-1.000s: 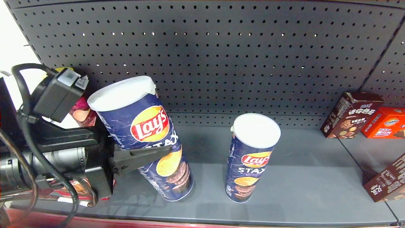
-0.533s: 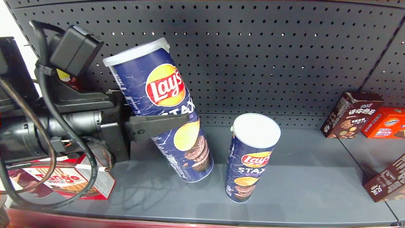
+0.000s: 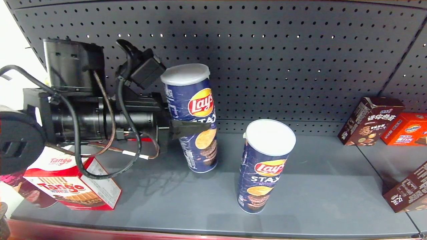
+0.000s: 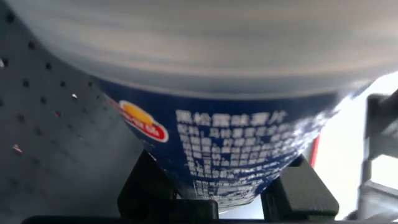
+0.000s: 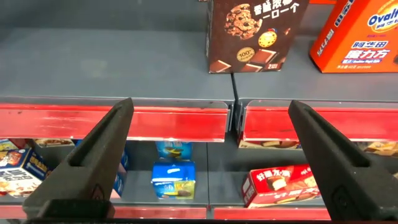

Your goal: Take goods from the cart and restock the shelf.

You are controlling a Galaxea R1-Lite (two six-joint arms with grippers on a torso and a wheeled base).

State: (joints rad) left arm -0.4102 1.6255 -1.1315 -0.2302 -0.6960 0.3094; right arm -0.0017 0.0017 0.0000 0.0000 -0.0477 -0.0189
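Dark-blue cylindrical chip can with white plastic lid (image 3: 190,96) gripped mid-body by left claw (image 3: 195,128), near-upright, at back of grey metal shelf (image 3: 317,193), close to perforated pegboard (image 3: 267,50). Can't tell if its base touches. Second matching can (image 3: 263,173) stands apart, nearer the front. Red-and-white wafer box (image 3: 73,190) front left. Right claw (image 5: 210,107) wide open, empty, facing brown cookie box (image 5: 255,34).

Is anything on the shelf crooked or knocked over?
Two boxes look crooked. The red wafer box at the front left of the shelf sits turned at an angle, and the brown box at the far right slants too. The chip can in the left hand and the standing can look upright.
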